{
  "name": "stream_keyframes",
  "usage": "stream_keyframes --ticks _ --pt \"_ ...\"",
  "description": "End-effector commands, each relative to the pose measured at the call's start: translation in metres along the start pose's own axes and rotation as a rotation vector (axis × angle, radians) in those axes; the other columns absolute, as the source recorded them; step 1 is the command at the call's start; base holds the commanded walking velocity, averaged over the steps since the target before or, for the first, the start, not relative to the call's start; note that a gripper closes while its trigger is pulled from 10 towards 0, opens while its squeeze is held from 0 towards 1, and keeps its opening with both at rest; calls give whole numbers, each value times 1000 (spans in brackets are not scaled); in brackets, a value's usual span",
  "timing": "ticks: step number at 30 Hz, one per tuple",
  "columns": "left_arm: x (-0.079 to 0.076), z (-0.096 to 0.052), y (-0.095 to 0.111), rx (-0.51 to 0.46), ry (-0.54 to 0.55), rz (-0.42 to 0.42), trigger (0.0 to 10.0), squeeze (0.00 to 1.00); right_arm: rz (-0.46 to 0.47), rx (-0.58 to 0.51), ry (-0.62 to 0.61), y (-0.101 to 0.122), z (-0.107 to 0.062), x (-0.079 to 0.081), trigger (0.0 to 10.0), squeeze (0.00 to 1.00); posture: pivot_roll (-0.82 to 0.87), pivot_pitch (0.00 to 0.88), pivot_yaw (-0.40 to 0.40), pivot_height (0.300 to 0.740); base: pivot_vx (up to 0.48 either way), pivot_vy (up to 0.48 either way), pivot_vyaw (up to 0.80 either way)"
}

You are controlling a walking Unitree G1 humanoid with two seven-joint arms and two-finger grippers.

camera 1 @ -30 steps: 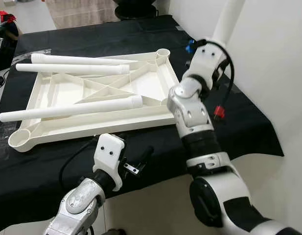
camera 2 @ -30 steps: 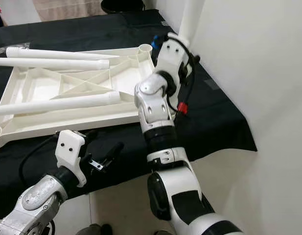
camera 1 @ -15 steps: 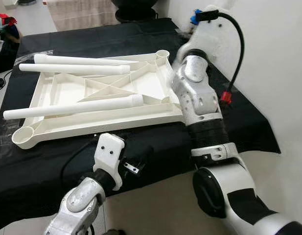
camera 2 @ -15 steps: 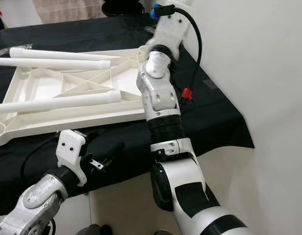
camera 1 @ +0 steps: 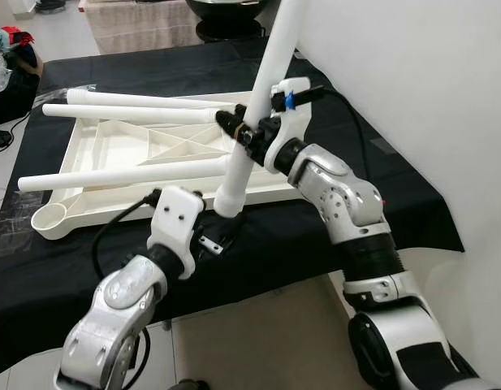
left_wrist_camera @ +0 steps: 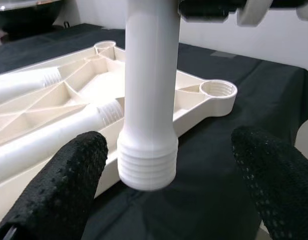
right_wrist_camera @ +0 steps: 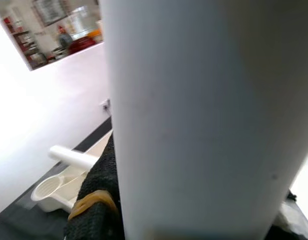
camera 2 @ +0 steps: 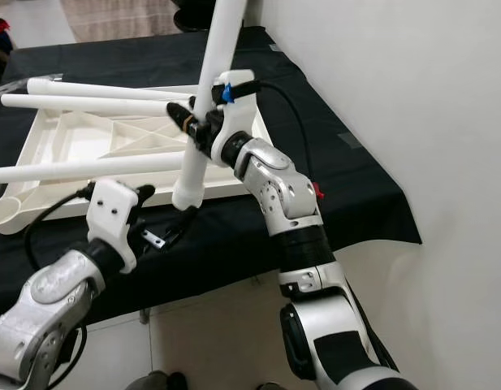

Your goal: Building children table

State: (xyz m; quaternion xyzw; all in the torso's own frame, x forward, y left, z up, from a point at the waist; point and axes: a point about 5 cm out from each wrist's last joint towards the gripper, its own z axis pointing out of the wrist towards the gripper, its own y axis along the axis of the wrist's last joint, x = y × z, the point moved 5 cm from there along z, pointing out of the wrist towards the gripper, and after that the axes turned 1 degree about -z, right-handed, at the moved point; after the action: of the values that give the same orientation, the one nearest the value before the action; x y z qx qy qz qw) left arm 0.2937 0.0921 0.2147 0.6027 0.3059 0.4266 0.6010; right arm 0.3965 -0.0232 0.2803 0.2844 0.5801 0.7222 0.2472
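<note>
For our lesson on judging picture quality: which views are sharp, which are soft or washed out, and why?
Eye views: evenly lit and sharp, the table leg in the right hand crisp. Left wrist view: leg's threaded end sharp, nearer black fingers soft. Right wrist view: leg so close it is a featureless blur; the wall behind is overexposed.

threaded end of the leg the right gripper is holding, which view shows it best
The left wrist view: the threaded end is close and sharp between the open left gripper's fingers. Both eye views show it small, above the black cloth. The right wrist view has just the leg's smooth shaft.
</note>
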Motion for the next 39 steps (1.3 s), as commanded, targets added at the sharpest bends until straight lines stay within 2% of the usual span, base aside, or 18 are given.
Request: stream_keyframes --ticks 1,2,3,5,6,14,20,28,29,32,39 --pt "5 2 -3 42 8 51 10000 1000 7 -5 62 1 -2 8 10000 0 113 136 -32 740 0 0 0" --pt "5 2 -3 42 8 51 10000 1000 7 -5 62 1 -2 8 10000 0 113 136 -32 740 0 0 0" --pt "7 5 -3 55 11 75 10000 733 12 -2 81 -1 -3 10 10000 0 114 130 -28 740 0 0 0" --pt "8 7 -3 65 15 87 10000 733 16 3 103 -2 -5 11 10000 0 114 130 -28 740 0 0 0" --pt "10 9 -6 84 24 93 10000 0 22 9 122 -3 -6 13 10000 0 110 125 -24 740 0 0 0" --pt "18 11 -20 161 49 123 10000 0 26 33 193 -3 -12 22 10000 0 103 120 -25 740 0 0 0" --pt "20 11 -28 186 58 104 10000 0 34 17 205 3 -12 25 10000 0 97 129 -20 740 0 0 0" --pt "9 15 -37 209 35 51 10000 0 61 -35 230 20 -7 34 10000 0 87 138 -20 740 0 0 0" --pt "7 16 -37 203 33 19 10000 0 62 -42 232 23 -6 35 10000 0 84 140 -21 740 0 0 0" --pt "4 18 -34 193 26 -9 10000 0 63 -48 236 25 -6 37 10000 0 84 145 -21 740 0 0 0" --pt "8 20 -37 197 35 26 10000 0 70 -52 269 30 -6 44 10000 0 83 153 -19 740 0 0 0"
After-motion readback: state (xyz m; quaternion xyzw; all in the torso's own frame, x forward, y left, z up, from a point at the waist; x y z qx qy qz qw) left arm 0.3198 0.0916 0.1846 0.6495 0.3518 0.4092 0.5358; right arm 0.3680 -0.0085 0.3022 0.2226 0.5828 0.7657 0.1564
